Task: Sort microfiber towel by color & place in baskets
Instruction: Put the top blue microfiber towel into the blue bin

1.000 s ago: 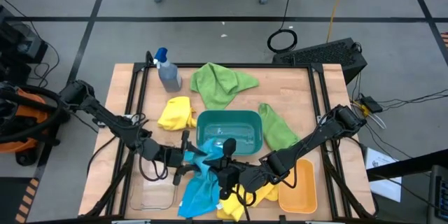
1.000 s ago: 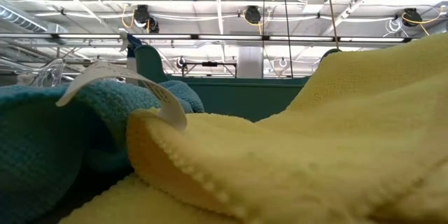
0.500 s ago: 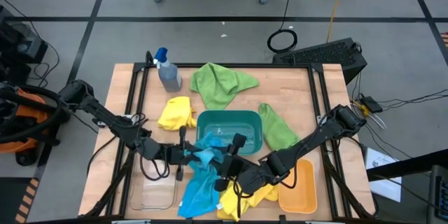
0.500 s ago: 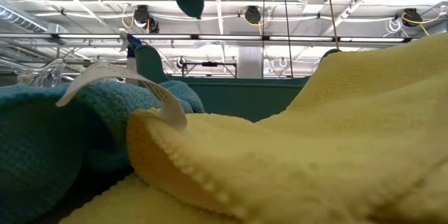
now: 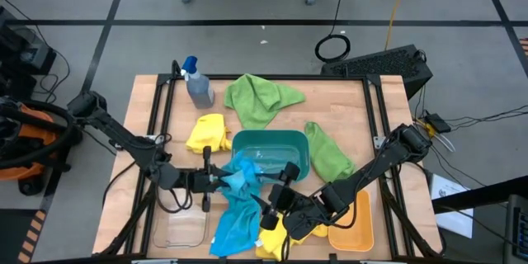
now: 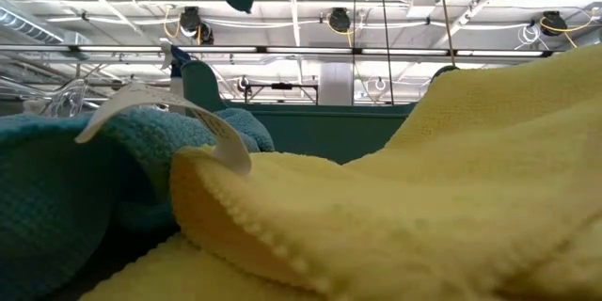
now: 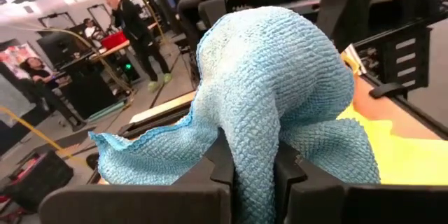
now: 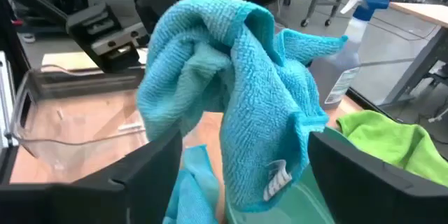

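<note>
Blue towel (image 5: 238, 178) bunched at the teal basket's (image 5: 272, 143) near-left corner, pinched in the left gripper (image 5: 216, 179), jaws narrow. Right gripper (image 5: 279, 195) just beside, jaws wide, holding nothing. Second blue towel (image 5: 235, 224) and yellow towel (image 5: 290, 231) below on the tabletop (image 5: 346, 107).

From my station I have four views. The high camera hangs above and looks straight down on the whole table (image 5: 330, 91), with floor around it. The low camera sits at table height, so near a yellow towel (image 6: 423, 207) that this fills most of the picture; behind it I see the ceiling. The left wrist camera looks forward, very close on a blue towel (image 7: 273, 91), with the room behind. The right wrist camera faces the same blue towel from the other side, so both wrist views share it.
</note>
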Robot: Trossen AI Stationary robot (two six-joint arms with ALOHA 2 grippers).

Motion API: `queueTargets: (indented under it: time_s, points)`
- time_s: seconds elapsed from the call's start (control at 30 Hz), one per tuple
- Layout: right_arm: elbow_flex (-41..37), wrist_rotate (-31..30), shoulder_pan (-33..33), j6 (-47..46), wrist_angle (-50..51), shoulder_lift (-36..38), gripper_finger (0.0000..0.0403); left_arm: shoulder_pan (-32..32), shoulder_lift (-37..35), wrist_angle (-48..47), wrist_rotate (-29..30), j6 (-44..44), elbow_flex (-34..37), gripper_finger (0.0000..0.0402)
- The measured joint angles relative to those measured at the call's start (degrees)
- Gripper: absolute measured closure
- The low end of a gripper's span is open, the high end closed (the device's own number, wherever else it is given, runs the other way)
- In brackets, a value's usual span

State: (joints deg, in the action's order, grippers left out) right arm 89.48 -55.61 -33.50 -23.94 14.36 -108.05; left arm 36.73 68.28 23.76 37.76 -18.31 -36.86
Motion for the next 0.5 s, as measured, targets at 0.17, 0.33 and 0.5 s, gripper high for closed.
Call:
queueTargets:
  time_s: [0.17, 0.33, 0.5]
  points:
    - [0.0, 0.2, 0.0, -0.7, -0.7, 0.0, 0.0053, 0.9, -0.1, -0.5, 2.4, 0.7, 0.0, 0.0367]
    - [0.0, 0.5, 0.2, 3.6, -6.6, 0.0, 0.0016, 0.7, -0.1, -0.4, 2.4, 3.0, 0.0, 0.0367]
    - [0.0, 2.4, 1.1, 6.0, -10.0, 0.0, 0.0006, 0.8, -0.1, -0.4, 2.3, 4.4, 0.0, 0.0366]
